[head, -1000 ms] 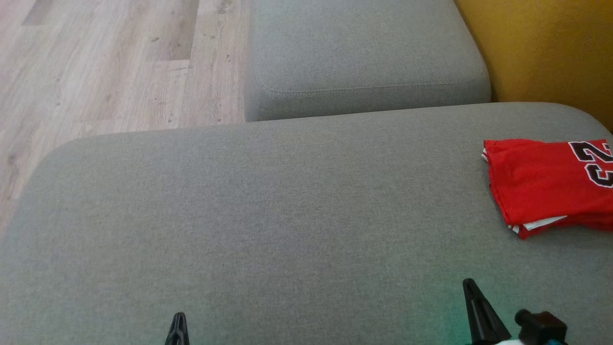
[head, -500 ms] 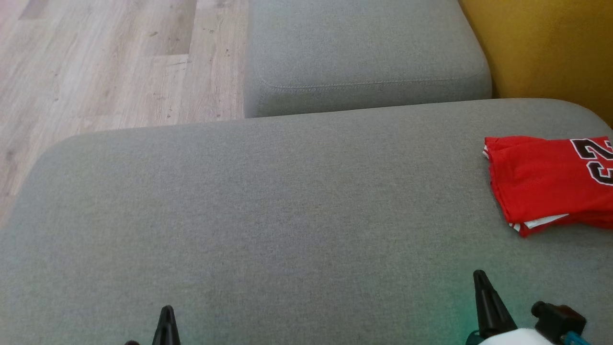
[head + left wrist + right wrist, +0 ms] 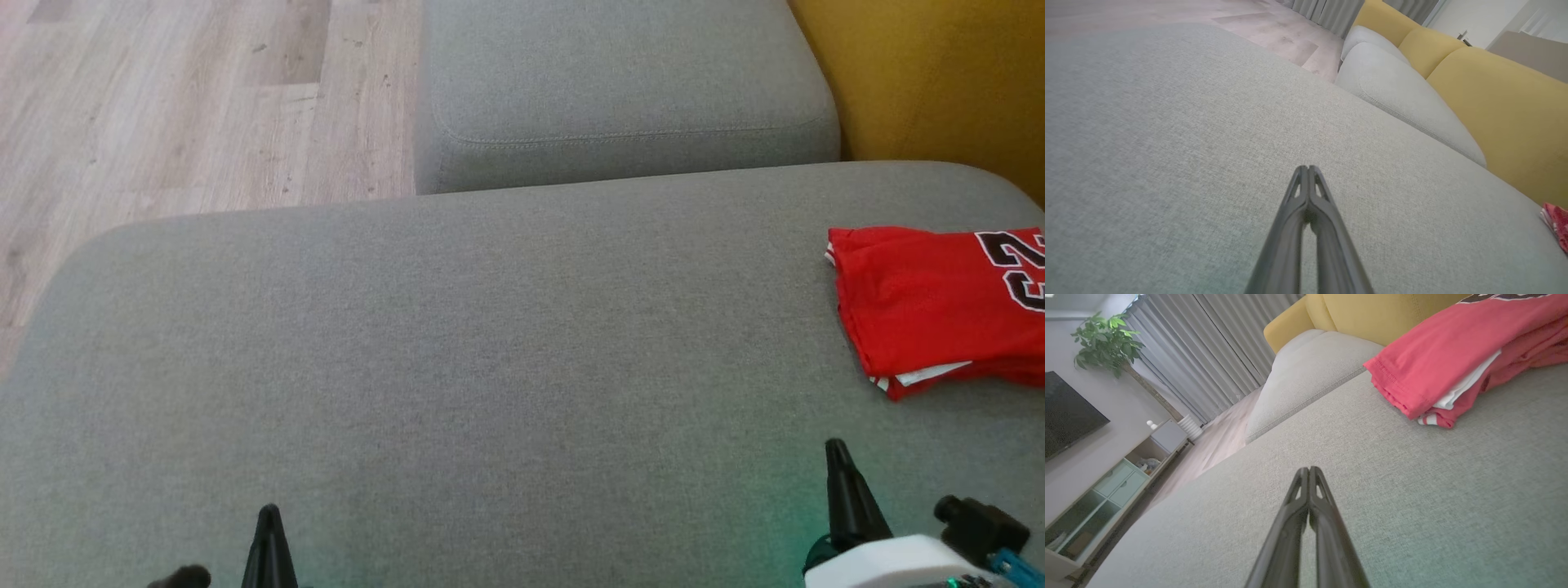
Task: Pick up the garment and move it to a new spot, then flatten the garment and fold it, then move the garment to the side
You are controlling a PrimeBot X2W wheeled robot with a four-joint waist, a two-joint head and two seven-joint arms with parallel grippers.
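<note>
- The garment (image 3: 931,302), a red jersey with black-and-white numerals, lies folded at the right end of the grey sofa (image 3: 490,343), running off the right edge of the head view. It is just short of the yellow backrest (image 3: 931,73).
- It looks light, thin and limp, so it will sag and open out as soon as one layer is lifted alone. The knit looks smooth, so a shallow pinch may slip.
- The right wrist view shows stacked layers with a white lining and a striped trim at the near corner. The best hold is probably a deep pinch through all layers at that corner or along the hemmed near edge, with a second hold further along to keep the fold together.
- The left gripper (image 3: 268,514) has its jaws pressed together on nothing, low over the bare seat and well apart from the garment.
- The right gripper (image 3: 836,447) also has its jaws together and empty. It is near the garment's folded corner but not touching it.
- Against a second ago, the whole head view has slid a little, so the camera has moved.
- Beyond that shift, both fingertips reach further up the view and stand wider apart, the right one nearer the garment.
- The garment keeps its shape and place on the sofa.
</note>
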